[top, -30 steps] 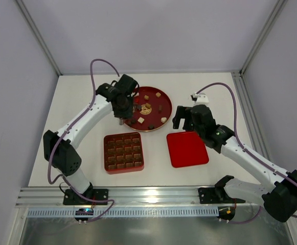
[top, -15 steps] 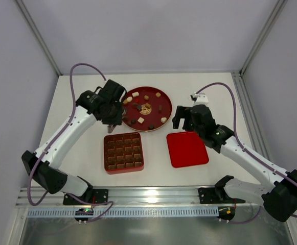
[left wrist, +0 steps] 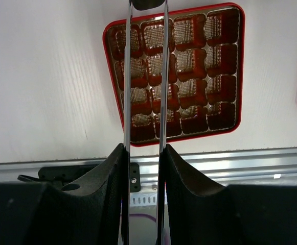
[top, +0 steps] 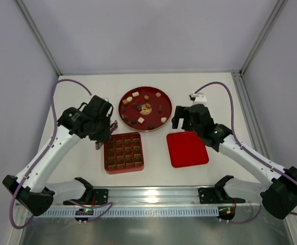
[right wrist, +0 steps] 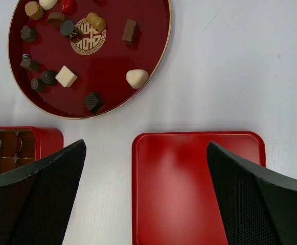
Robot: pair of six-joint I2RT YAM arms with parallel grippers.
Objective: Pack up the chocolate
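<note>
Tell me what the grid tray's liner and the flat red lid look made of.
Grid tray's liner: probably thin formed plastic, glossy gold-brown, judging by the ribbed glints in its cells. Lid: smooth satin red with a soft, broad sheen; tin or coated card, unclear which.

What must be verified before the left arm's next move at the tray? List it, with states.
1. Piece in the left gripper: ok, a dark piece sits between the tips, partly cut off by the frame.
2. Cells of the tray free: ok, every cell in view looks empty.
3. Tips over one cell: cannot tell; they stand near the tray's edge.
4. The lid off the tray: ok, flat beside it.
5. The right gripper clear: ok, open, above the lid's edge.
</note>
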